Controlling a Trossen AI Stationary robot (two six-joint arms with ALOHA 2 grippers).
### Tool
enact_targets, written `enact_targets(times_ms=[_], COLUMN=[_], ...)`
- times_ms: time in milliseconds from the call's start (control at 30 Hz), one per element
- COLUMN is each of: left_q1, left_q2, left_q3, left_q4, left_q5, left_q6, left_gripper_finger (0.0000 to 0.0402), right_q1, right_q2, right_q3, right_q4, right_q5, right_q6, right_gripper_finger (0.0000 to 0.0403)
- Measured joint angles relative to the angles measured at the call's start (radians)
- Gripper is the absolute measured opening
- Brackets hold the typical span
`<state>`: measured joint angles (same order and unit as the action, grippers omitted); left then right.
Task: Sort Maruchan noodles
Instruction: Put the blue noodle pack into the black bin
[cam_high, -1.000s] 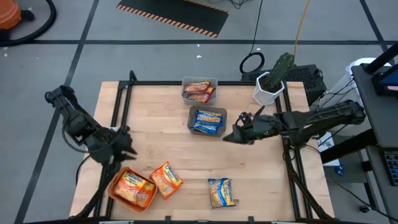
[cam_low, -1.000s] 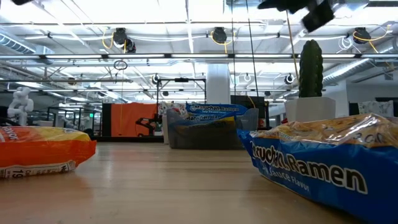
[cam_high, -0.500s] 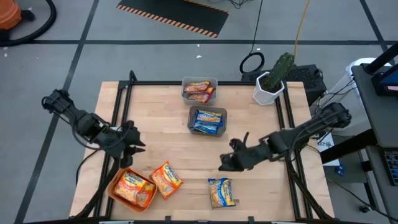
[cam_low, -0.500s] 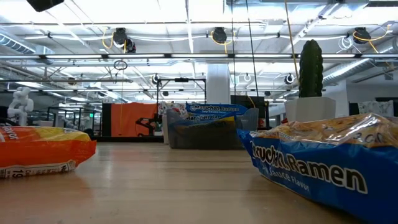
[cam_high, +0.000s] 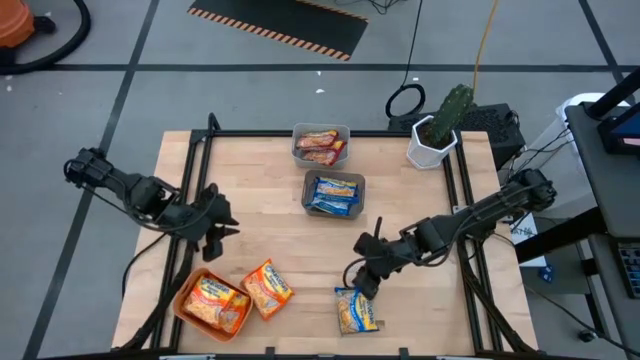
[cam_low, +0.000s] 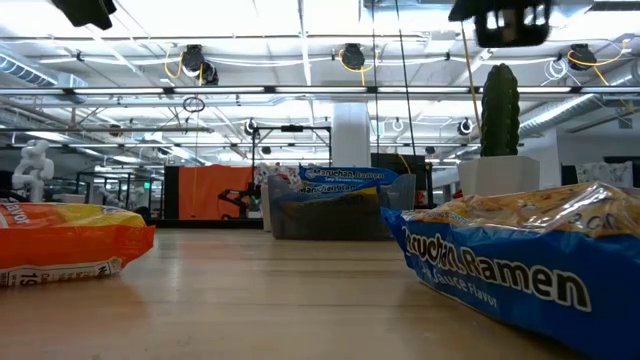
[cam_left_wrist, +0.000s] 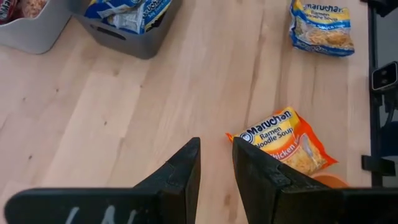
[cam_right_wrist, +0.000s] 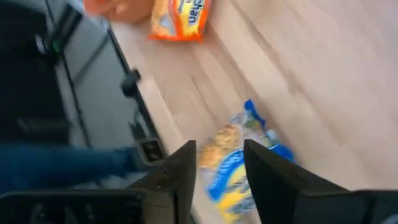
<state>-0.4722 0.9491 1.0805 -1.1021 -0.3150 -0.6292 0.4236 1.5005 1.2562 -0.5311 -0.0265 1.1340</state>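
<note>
Since a second ago the right gripper has swung away from the grey bin of blue packets and come down toward the near edge of the table, so that its fingertips now hang well above the far end of the loose blue-and-silver packet. Its two dark fingers stand slightly apart with nothing between them; in the right wrist view that packet lies ahead of the tips, not touched.

Meanwhile the left gripper has moved in from the table's left edge over the wood. Its fingers sit with only a narrow gap and grip nothing. Ahead of the tips and a little to one side lies an orange-yellow packet flat on the table, apart from them; the same packet shows in the high view leaning against the orange tray, which holds another orange packet.

Farther beyond the left fingers stand the two bins: the grey one with blue packets, and behind it the clear bin with reddish packets. A cactus in a white pot stands at the far right corner, well away from both grippers.
</note>
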Motion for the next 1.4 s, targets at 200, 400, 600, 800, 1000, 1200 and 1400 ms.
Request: enact_targets(times_ms=[200,400,600,800,1000,1200,1400], left_q1=[0.008,0.008,0.008,0.007,0.007,0.007,0.007], left_q2=[0.002,0.016,0.051,0.107,0.174,0.228,0.243], left_q3=[0.000,0.000,0.000,0.000,0.000,0.000,0.000], left_q4=[0.000,0.001,0.004,0.012,0.044,0.162,0.249], left_q5=[-0.002,-0.009,-0.008,-0.008,-0.008,0.032,0.052], left_q6=[-0.024,-0.057,-0.105,-0.145,-0.164,-0.166,-0.251], left_gripper_finger=[0.0097,0.0097,0.0097,0.0097,0.0097,0.0097,0.0097], right_q1=[0.001,0.000,0.001,0.000,0.000,-0.001,-0.002], right_q2=[0.000,0.001,0.000,0.000,0.000,0.005,0.044], right_q3=[-0.027,-0.122,-0.268,-0.412,-0.507,-0.570,-0.621], right_q4=[-0.062,-0.063,0.108,0.299,0.385,0.522,0.647], right_q5=[-0.108,-0.134,-0.162,-0.161,-0.162,-0.188,-0.214], right_q6=[-0.420,-0.567,-0.726,-0.771,-0.854,-0.910,-0.914], right_gripper_finger=[0.0171,0.0187,0.0188,0.0188,0.0188,0.0188,0.0200])
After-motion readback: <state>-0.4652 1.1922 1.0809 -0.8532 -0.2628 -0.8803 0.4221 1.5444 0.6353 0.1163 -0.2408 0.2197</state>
